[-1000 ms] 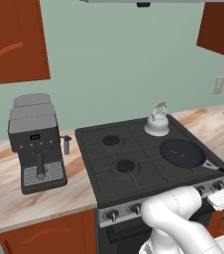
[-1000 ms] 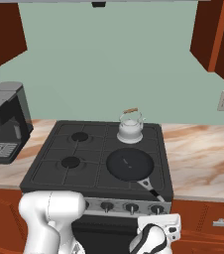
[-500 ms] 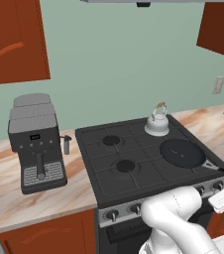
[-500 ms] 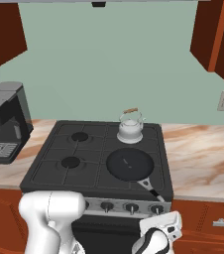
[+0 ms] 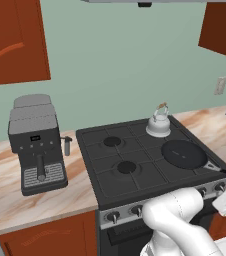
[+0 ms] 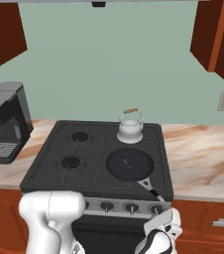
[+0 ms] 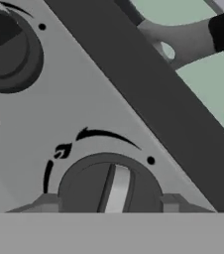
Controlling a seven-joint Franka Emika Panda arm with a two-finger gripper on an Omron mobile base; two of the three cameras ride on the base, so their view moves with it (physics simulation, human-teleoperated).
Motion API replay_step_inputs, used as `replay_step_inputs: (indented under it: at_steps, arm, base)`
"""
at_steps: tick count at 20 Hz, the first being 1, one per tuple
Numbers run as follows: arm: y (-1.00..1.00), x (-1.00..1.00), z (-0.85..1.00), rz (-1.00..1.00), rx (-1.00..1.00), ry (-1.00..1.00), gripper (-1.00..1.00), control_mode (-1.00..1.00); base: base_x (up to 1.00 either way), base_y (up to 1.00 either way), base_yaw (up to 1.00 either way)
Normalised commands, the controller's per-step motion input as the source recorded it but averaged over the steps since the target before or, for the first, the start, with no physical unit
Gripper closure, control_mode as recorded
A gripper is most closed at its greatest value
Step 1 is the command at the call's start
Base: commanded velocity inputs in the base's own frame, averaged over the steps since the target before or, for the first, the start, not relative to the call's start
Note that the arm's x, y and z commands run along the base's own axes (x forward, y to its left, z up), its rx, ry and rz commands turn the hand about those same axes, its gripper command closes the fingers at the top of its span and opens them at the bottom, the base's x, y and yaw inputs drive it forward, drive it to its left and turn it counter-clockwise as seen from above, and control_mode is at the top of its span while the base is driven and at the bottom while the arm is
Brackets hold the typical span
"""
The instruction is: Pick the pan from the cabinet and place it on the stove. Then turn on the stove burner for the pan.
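The black pan [image 5: 184, 153] [image 6: 129, 163] lies on the front right burner of the stove [image 5: 135, 150] [image 6: 59, 149], its thin handle [image 6: 151, 188] pointing over the front edge. My gripper [image 6: 159, 218] [image 5: 225, 195] is low in front of the silver panel, at the rightmost knob [image 7: 109, 186]. In the hand view the gripper [image 7: 109, 201] has a fingertip against each side of that knob, shut on it. The pan's grey joint and handle [image 7: 183, 39] show above the stove's edge. The reddish-brown cabinet [image 6: 215, 34] hangs at the upper right.
A white kettle [image 5: 158, 123] [image 6: 130, 128] stands on the back right burner. A grey coffee machine [image 5: 35, 142] [image 6: 2, 124] sits on the counter left of the stove. A second knob [image 7: 7, 49] lies beside the gripped one. More wall cabinets [image 5: 15, 40] hang at the left.
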Motion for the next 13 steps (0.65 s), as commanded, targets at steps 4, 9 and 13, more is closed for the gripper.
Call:
replay_step_inputs:
  at_steps: [4, 9, 13]
  arm:
    - [0.00, -0.15, 0.06, 0.00, -0.39, -0.11, 1.00, -1.00]
    - [0.00, -0.18, 0.02, 0.00, -0.39, -0.11, 1.00, -1.00]
    - [0.00, -0.22, 0.00, 0.00, -0.36, -0.10, 1.00, -1.00]
  base:
    - [0.00, 0.00, 0.00]
    - [0.00, 0.00, 0.00]
    - [0.00, 0.00, 0.00]
